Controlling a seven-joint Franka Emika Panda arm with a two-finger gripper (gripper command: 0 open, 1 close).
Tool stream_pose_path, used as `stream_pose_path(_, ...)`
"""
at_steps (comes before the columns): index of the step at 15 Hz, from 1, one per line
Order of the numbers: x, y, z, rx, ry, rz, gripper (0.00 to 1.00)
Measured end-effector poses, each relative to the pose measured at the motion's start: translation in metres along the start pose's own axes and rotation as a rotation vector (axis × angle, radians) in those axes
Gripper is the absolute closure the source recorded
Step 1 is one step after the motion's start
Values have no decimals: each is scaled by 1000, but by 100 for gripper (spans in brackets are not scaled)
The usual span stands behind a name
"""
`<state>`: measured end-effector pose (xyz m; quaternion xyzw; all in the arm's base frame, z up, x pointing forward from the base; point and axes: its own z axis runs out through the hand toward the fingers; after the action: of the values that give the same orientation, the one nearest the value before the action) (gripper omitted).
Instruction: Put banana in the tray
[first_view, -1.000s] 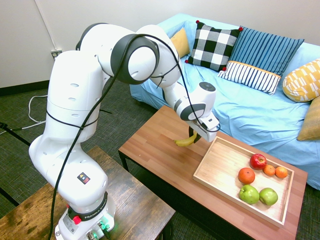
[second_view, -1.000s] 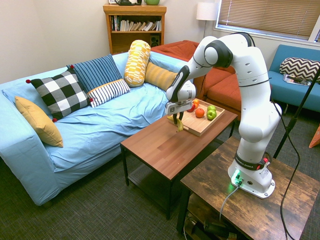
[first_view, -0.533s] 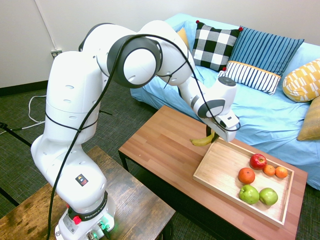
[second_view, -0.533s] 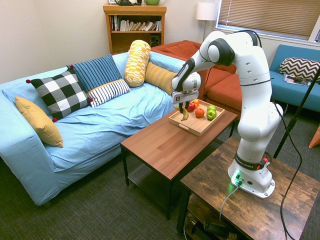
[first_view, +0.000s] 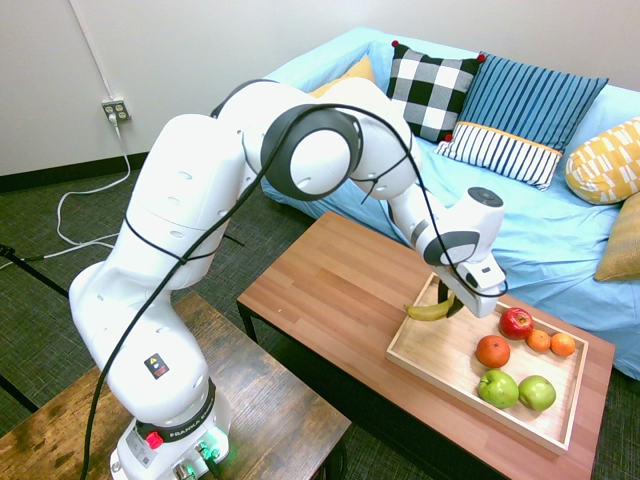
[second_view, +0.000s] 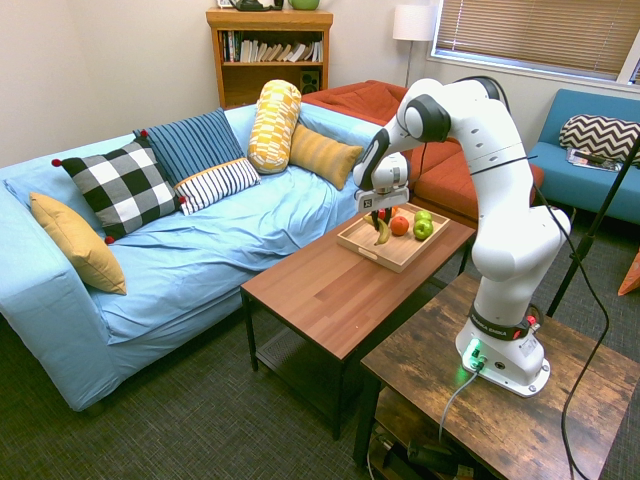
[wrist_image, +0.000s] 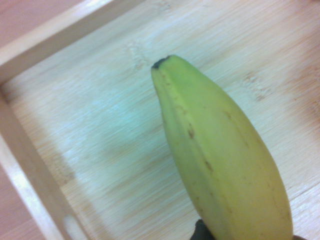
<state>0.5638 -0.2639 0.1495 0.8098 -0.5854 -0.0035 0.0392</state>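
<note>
Wrist view: smooth curved banana (wrist_image: 220, 165) over pale grainy wooden tray (wrist_image: 100, 145).

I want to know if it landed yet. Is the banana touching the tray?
Apart. In the first exterior view the banana hangs from the shut jaws of the gripper, above the tray floor. The wrist view shows its shadow lying separately on the wood.

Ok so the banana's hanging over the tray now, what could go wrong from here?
The gripper holds the banana near one end, above the tray, so it could swing or roll when let go. It hangs over the end by the rim, and its free tip reaches toward the edge, so it might land on the rim or slip onto the table. The red apple and orange sit close by; a bounce could knock them.
</note>
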Motion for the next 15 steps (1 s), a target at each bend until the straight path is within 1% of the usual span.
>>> stream_pose_path(3, 8, 3, 24, -21, -8, 24, 100)
stream_pose_path(6, 10, 3, 34, -25, -15, 38, 100)
stream_pose_path(7, 11, 3, 37, -26, -17, 41, 0)
stream_pose_path(15, 6, 3, 53, -43, -30, 39, 0)
